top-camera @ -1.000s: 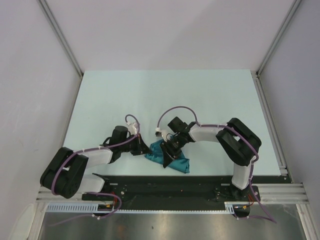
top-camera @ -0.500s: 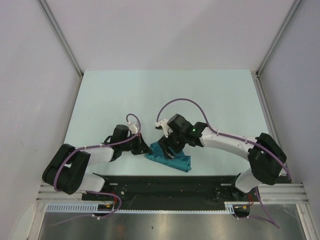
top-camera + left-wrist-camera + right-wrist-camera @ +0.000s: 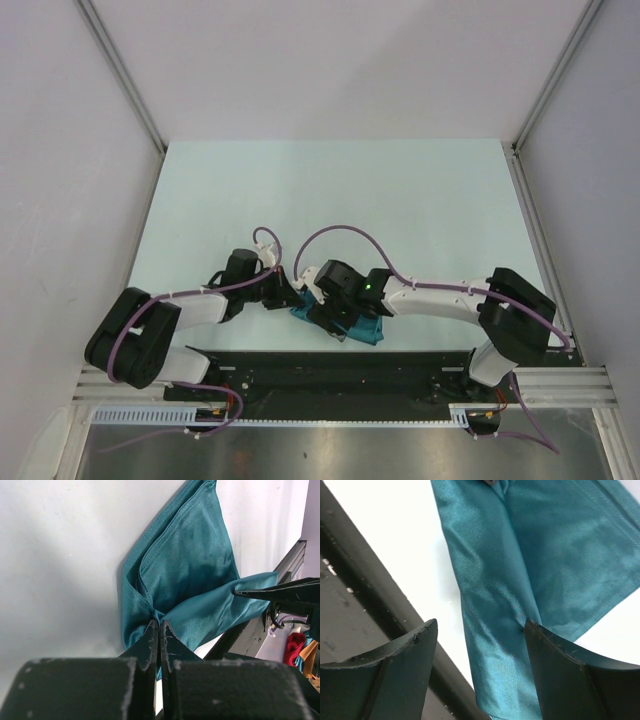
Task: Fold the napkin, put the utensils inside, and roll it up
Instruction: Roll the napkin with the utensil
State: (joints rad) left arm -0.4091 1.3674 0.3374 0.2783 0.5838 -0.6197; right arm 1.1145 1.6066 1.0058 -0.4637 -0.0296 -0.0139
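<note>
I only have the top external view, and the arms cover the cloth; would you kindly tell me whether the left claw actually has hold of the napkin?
Observer: Yes. The left wrist view shows the left claw shut, pinching a gathered bit of the napkin.
Operator: Thank you. And the right claw?
Observer: Its wrist view shows the right claw open, straddling a long fold of the cloth with nothing pinched.
Operator: Do you see any utensils?
Observer: No. Both wrist views show teal fabric, with no gold metal.
</note>
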